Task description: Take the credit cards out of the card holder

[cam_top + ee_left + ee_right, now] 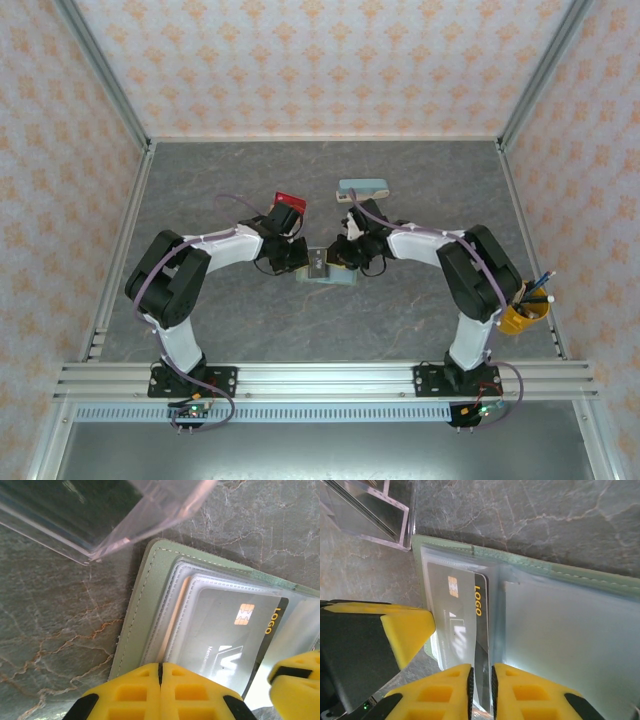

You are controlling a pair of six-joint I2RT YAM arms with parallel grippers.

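Observation:
The sage-green card holder (336, 278) lies open on the table between both arms. Its green panel (142, 605) and clear sleeves face up. A dark grey credit card (225, 635) with a chip and "LOGO" sits in a sleeve, its dark edge (480, 630) poking out. My left gripper (160, 669) is shut, tips resting at the sleeves' near edge (300, 258). My right gripper (480, 675) stands a narrow gap open over the card's outer corner, which shows between the pads (342, 258). A red card (288, 200) lies behind the left arm.
A clear acrylic stand (125, 515) sits just beyond the holder (375, 515). A teal oblong case (362, 188) lies at the back centre. A yellow cup of pens (522, 312) stands by the right arm. The two grippers' fingers are close together.

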